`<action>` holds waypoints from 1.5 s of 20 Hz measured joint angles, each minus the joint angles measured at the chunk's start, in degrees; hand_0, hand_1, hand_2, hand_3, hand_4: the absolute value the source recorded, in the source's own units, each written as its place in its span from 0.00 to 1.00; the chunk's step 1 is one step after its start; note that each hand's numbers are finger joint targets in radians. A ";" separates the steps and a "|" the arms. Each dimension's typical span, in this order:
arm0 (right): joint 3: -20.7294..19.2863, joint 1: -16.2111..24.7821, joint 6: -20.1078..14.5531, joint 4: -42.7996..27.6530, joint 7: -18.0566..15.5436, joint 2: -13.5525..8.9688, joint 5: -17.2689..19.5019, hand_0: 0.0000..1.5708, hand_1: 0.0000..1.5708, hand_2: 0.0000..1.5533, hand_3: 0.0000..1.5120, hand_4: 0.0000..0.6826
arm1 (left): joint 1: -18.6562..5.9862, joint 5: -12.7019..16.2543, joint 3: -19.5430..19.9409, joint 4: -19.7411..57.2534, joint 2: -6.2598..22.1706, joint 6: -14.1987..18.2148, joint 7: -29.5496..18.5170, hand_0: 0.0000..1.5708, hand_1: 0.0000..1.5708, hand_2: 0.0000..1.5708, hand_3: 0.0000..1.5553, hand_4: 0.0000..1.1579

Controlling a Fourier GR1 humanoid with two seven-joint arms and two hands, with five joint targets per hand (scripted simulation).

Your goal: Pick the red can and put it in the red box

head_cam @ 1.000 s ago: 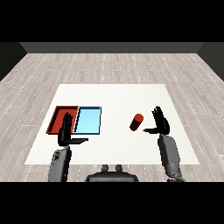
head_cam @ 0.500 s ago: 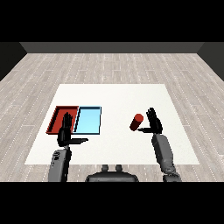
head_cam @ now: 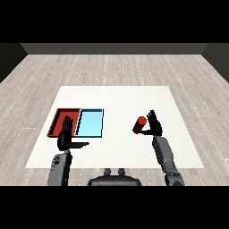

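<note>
We see the red can (head_cam: 140, 125) standing upright on the white table (head_cam: 116, 96), no label readable. The right hand (head_cam: 154, 126) sits just beside it, fingers spread. Well left of the can lie the light blue tray (head_cam: 90, 123) and red tray (head_cam: 59, 120); the left hand (head_cam: 67, 136) spreads before them.

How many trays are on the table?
2. The red tray lies at the left, and the blue tray sits right beside it, on its right. The left hand hides part of the red tray.
</note>
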 measured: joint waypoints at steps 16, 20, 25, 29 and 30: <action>0.23 -6.22 -0.23 9.54 -2.59 0.23 -0.31 0.00 0.00 0.00 0.00 0.00 | -0.44 -0.23 -0.71 -0.67 -0.88 1.09 0.80 0.00 0.00 0.00 0.00 0.00; 1.52 -3.55 -1.55 5.27 -1.31 1.10 -0.23 0.00 0.00 0.00 0.00 0.00 | -0.11 0.29 -0.38 -1.22 -0.46 0.53 0.87 0.00 0.00 0.00 0.00 0.00; 1.34 -5.67 -1.97 8.72 -2.11 0.98 0.01 0.00 0.00 0.00 0.00 0.00 | 0.68 0.27 -0.48 -1.64 -0.46 0.33 0.60 0.00 0.00 0.00 0.00 0.00; 0.98 -7.72 -1.61 11.92 -2.59 0.53 0.08 0.00 0.00 0.00 0.00 0.00 | -0.97 0.34 -0.20 -1.89 -0.21 0.87 2.30 0.00 0.00 0.00 0.00 0.00; 1.14 -7.66 -1.66 11.29 -2.07 0.58 -0.01 0.00 0.00 0.00 0.00 0.00 | -0.86 -0.08 -0.57 -2.14 -0.52 1.30 2.42 0.00 0.00 0.00 0.00 0.00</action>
